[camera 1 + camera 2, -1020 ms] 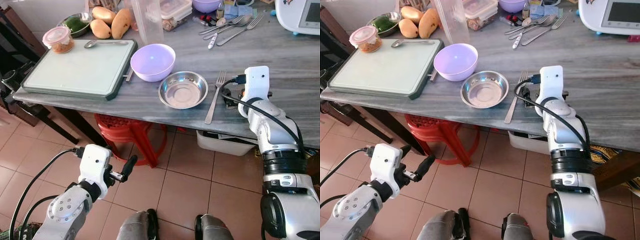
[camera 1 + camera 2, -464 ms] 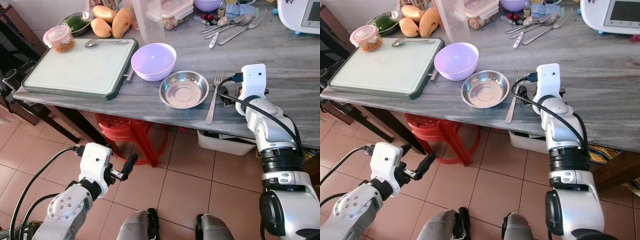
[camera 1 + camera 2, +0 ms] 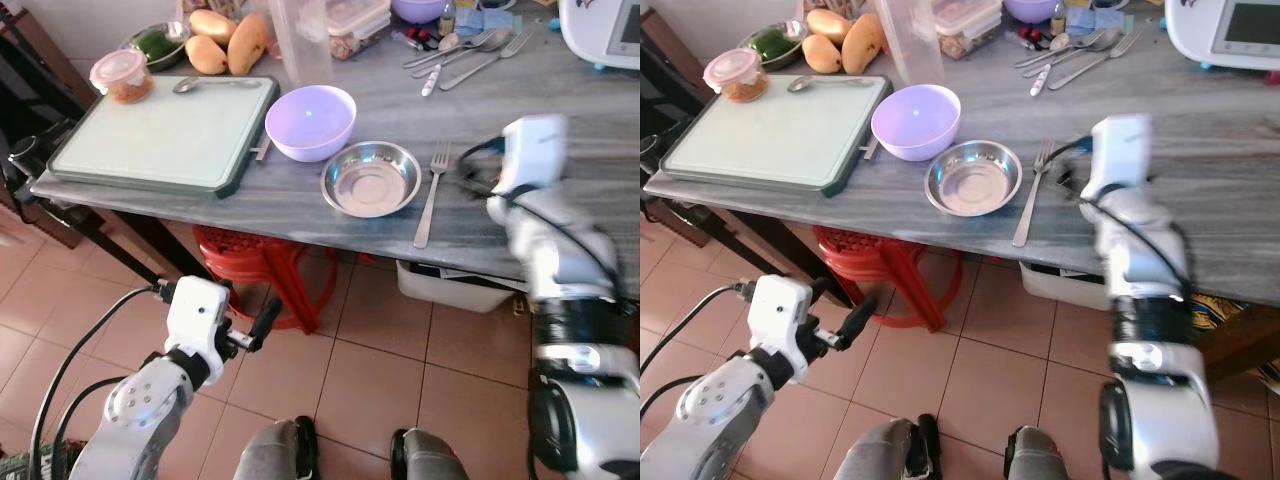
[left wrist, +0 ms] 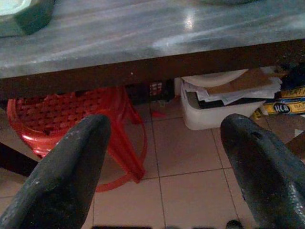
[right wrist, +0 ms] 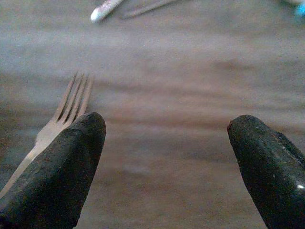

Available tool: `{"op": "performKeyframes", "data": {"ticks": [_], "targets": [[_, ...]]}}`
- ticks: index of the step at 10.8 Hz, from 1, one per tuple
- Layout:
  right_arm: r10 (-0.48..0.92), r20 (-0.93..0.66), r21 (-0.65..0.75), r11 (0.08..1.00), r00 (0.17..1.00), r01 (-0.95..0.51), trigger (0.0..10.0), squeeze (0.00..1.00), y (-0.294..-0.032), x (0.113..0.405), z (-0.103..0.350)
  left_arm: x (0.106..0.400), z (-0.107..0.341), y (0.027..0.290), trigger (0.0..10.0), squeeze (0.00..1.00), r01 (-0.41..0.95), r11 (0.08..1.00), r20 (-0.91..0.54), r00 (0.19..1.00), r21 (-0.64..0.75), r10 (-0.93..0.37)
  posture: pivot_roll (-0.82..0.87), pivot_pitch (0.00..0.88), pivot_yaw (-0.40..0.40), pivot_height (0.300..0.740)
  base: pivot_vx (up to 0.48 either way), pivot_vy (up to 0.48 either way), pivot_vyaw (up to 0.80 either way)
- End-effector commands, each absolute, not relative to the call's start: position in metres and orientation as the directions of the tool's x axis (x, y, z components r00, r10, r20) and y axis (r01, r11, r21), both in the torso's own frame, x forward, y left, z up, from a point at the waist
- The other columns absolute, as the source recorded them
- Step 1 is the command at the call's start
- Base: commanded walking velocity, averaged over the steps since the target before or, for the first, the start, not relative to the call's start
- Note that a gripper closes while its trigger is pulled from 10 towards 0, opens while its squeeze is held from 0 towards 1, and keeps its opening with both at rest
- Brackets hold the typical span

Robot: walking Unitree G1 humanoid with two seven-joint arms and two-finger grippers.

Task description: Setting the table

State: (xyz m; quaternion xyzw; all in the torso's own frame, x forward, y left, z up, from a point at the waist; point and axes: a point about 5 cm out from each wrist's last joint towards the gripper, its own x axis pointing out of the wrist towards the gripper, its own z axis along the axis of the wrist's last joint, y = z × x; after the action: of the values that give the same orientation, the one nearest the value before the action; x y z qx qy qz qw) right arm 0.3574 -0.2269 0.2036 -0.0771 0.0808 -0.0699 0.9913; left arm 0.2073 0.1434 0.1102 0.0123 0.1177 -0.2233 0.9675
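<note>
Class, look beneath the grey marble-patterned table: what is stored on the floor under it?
Under the grey marble-patterned table stand a red plastic stool and a white plastic bin stuffed with papers, on brown floor tiles. The tabletop hides part of the stool's seat and the bin's far side.

Head stereo pair looks steeply down at the grey marble-patterned table [image 3: 300, 200]; the left wrist camera faces twelve o'clock, close, showing its near edge; the right looks down close at its top by the fork.

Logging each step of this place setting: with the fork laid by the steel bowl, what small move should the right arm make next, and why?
Probably lift the right gripper away from the table. Its fingers are open and hold nothing, and the fork already lies flat beside the steel bowl, on its right. More cutlery lies at the far edge, a likely next pick.
</note>
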Motion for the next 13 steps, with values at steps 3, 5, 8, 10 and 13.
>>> {"op": "performKeyframes", "data": {"ticks": [3,5,8,10,13], "targets": [[-0.217,0.026,-0.175,0.960,0.976,0.218,10.0,0.00,-0.234,0.323,0.214,0.225,0.106,0.140,10.0,0.00,0.397,0.918,-0.209,0.897,-0.013,-0.391,0.01,0.061,0.163,0.740,0.000,0.000,0.00],[-0.189,0.146,-0.187,0.959,0.971,0.215,10.0,0.00,-0.219,0.299,0.203,0.248,0.106,0.136,10.0,0.00,0.305,0.952,-0.168,0.939,0.007,-0.299,-0.02,0.000,0.117,0.740,0.000,0.000,0.00],[-0.188,0.138,-0.247,0.944,0.972,0.218,10.0,0.00,-0.188,0.267,0.158,0.260,0.098,0.137,10.0,0.00,0.199,0.980,-0.119,0.973,-0.004,-0.198,-0.05,0.000,0.087,0.740,0.000,0.000,0.00],[-0.208,0.130,-0.213,0.949,0.969,0.232,10.0,0.00,-0.186,0.264,0.145,0.265,0.092,0.137,10.0,0.00,0.148,0.989,-0.122,0.981,-0.016,-0.149,-0.05,0.000,0.066,0.740,0.000,0.000,0.00],[-0.140,0.139,-0.220,0.961,0.980,0.168,10.0,0.00,-0.182,0.274,0.149,0.277,0.098,0.135,10.0,0.00,0.147,0.989,-0.069,0.987,-0.008,-0.147,-0.06,0.000,0.049,0.740,-0.196,0.000,0.00]]}}
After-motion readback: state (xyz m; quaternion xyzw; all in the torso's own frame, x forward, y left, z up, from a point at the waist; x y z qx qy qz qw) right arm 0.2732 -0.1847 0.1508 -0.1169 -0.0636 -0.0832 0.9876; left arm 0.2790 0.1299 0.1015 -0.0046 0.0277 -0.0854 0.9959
